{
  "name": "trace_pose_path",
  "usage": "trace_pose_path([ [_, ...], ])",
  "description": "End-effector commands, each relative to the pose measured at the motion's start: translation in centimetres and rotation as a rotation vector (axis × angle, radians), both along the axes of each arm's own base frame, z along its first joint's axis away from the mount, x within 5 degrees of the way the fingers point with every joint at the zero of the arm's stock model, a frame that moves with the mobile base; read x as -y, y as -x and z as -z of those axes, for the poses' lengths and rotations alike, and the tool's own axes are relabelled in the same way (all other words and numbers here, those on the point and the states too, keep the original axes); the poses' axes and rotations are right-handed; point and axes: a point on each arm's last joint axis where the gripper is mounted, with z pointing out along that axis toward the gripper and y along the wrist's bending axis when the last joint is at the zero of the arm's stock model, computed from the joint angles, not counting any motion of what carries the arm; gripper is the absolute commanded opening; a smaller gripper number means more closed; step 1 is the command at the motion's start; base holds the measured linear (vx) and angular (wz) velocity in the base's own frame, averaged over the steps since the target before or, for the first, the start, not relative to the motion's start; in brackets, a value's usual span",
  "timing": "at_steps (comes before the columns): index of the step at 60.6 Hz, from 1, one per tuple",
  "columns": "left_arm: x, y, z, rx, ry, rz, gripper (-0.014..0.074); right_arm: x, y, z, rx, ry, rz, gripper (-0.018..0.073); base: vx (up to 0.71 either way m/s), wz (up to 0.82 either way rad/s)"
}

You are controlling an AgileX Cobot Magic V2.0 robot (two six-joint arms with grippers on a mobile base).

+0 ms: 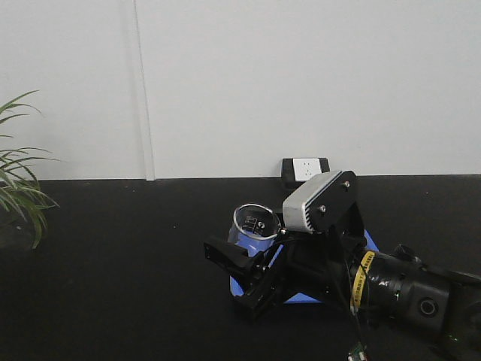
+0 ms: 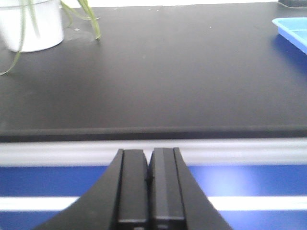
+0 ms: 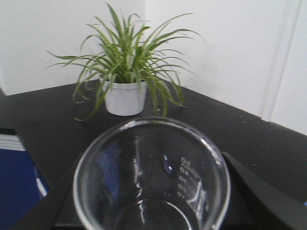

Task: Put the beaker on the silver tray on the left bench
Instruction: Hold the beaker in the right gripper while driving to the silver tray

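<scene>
Within the right pincer (image 1: 252,247) (clasped): the beaker (image 1: 254,224).

Beaker (image 3: 144,191), right wrist view: a white graduation scale (image 3: 187,179) is printed on the glass wall at right and seen through the glass. From this side the top figure looks like "05". The figures stacked under it, beside short tick marks, are too blurred to read.

Front view: pale marks on a dark patch of the beaker wall, too small to read.

Yellow band (image 1: 364,280) on the right arm (image 1: 406,289): black print, not legible.
</scene>
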Motion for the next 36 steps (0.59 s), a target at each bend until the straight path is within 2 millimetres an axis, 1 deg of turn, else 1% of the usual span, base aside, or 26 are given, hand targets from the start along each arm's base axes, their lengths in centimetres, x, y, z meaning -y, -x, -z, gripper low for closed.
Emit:
trace_pose_path([
  [1,-0.02,-0.17,-0.11,0.068,0.004,-0.003,0.0001,0.13,0.67,-2.66,0.068,-0.082,-0.026,0.0044,-0.31,0.06],
  [36,-0.02,-0.17,-0.11,0.068,0.004,-0.003,0.0001,0.13,0.67,-2.66,0.068,-0.082,-0.026,0.0044,-0.35,0.01],
])
